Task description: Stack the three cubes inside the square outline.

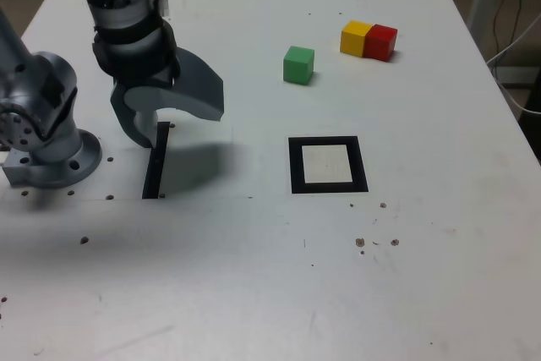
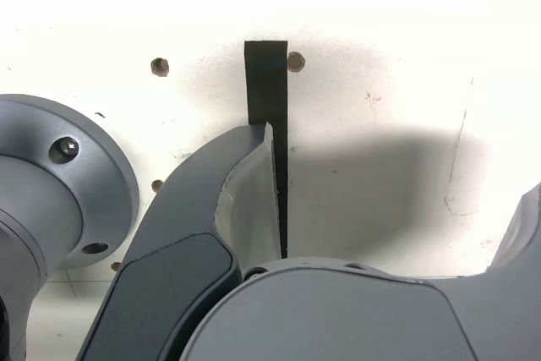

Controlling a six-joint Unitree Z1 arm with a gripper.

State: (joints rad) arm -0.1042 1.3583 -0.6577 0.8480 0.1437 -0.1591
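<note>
White table (image 1: pixel 254 293) lies bare around square outline (image 1: pixel 328 165), cubes (image 1: pixel 298 65) apart.

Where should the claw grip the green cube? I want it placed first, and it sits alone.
Probably from above, jaws closing on two opposite vertical sides of the green cube. It rests flat with clear table all around, so any pair of sides looks reachable. The claw is open.

Exterior view high, oblique, whole table (image 1: pixel 254 293); wrist view close, downward; both show black strip (image 1: pixel 155 166).
</note>
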